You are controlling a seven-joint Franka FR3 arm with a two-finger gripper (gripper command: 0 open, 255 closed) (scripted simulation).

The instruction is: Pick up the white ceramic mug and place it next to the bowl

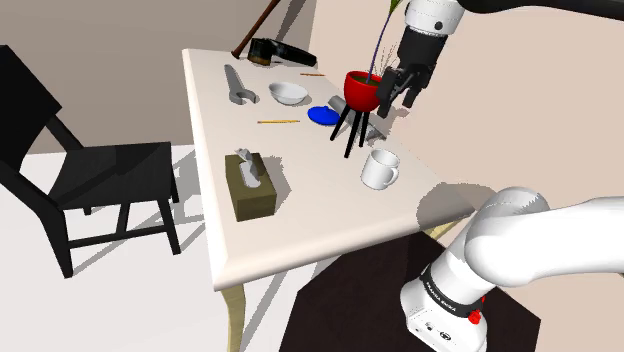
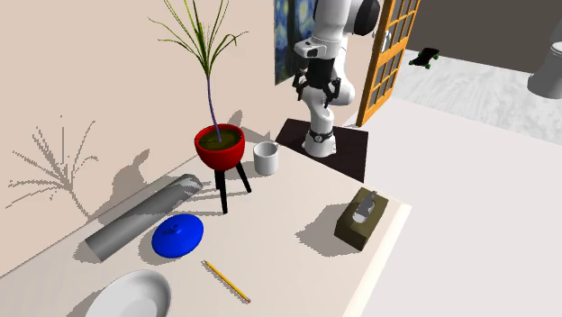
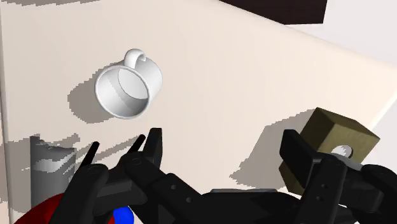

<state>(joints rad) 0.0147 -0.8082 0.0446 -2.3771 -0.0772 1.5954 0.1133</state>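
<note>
A white mug [image 1: 380, 169] stands upright on the cream table [image 1: 300, 220], near the edge closest to the stand, handle toward that edge. It also shows as mug [image 2: 266, 158] and mug [image 3: 129, 88]. The white bowl [image 1: 288, 94] sits farther along the table, and appears as bowl [image 2: 131, 295] in the second exterior view. My black gripper [image 1: 397, 103] hangs open well above the table, over the spot between the mug and a tissue box, with nothing between its fingers. It is also seen as gripper [image 2: 317, 95] and gripper [image 3: 226, 159].
A red plant pot [image 1: 362, 90] on black legs stands close to the mug. A blue lid [image 1: 322, 115], a pencil [image 1: 278, 122] and a grey cylinder [image 1: 238, 85] lie near the bowl. An olive tissue box [image 1: 252, 182] sits by the table's edge. A black chair [image 1: 90, 170] stands beside the table.
</note>
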